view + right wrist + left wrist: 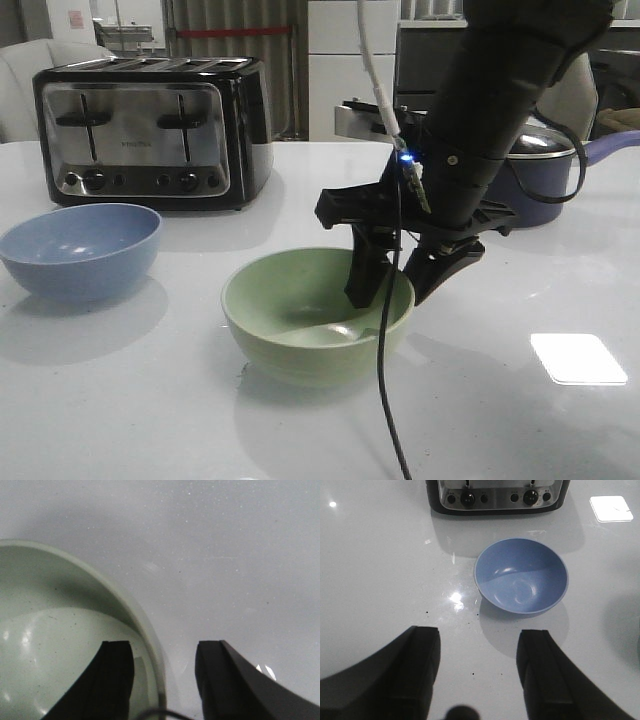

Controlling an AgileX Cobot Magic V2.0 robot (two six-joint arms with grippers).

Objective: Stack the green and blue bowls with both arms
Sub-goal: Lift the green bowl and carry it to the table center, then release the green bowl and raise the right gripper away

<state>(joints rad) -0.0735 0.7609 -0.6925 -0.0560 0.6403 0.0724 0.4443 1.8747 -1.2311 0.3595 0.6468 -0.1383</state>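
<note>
The pale green bowl [310, 315] sits on the white table near the middle front. My right gripper [392, 285] is open and straddles its right rim, one finger inside the bowl and one outside; the right wrist view shows the rim [145, 630] between the fingers, midway at the gripper's point [164, 652]. The pale blue bowl [80, 250] sits at the left, empty. In the left wrist view the blue bowl [521, 576] lies ahead of my open, empty left gripper [479, 650], which is above the table. The left arm is out of the front view.
A chrome and black toaster [150, 130] stands behind the blue bowl; it also shows in the left wrist view [495, 497]. A dark navy saucepan with a lid [545, 170] stands behind the right arm. A black cable [385, 380] hangs across the green bowl's front.
</note>
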